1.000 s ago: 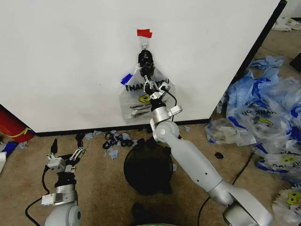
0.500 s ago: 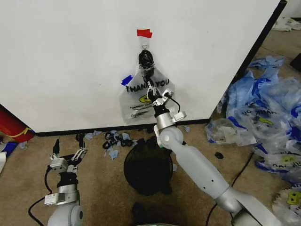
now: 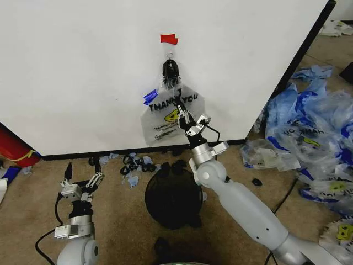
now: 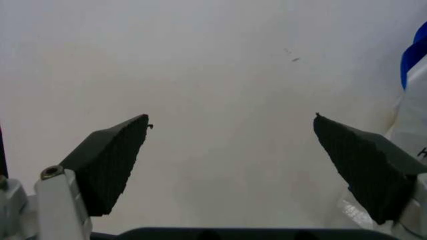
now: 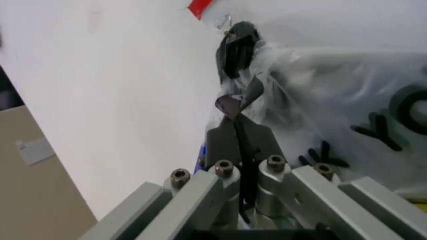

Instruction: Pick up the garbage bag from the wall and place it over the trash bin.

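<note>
The garbage bag (image 3: 169, 117) is hung lengthwise down the wall (image 3: 83, 72); its plastic is pinched in the closed right pincer (image 3: 181, 112). The left pincer (image 3: 80, 175) is held wide open, empty.

Thin glossy clear-plastic garbage bag (image 3: 171, 117), matt white wall (image 3: 83, 72), black wire-mesh trash bin (image 3: 172, 200)

The garbage bag (image 3: 170, 113) hangs on the wall (image 3: 83, 72), above the trash bin (image 3: 172, 197).
</note>
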### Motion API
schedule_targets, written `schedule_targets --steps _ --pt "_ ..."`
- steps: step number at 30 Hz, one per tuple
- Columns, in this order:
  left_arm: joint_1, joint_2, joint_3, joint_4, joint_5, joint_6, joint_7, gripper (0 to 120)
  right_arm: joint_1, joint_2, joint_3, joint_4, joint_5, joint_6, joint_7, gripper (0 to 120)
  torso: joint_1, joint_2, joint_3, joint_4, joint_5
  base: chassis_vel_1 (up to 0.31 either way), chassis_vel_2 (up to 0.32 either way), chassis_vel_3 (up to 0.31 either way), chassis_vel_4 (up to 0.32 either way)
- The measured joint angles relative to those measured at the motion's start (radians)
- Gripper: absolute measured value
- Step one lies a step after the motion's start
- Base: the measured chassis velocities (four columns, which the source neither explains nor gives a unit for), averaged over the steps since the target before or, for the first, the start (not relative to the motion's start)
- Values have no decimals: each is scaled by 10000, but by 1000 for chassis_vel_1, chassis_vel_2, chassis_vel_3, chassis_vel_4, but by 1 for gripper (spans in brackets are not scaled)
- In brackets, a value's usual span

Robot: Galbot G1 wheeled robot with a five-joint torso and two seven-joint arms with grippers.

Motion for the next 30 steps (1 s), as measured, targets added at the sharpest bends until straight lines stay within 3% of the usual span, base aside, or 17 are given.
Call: schedule_targets --steps 30 --pt "89 194 69 -97 -66 -49 31 97 -2625 -1667 31 2511 -1121 252 654 0 0 0 0 0 -1 0 0 0 0"
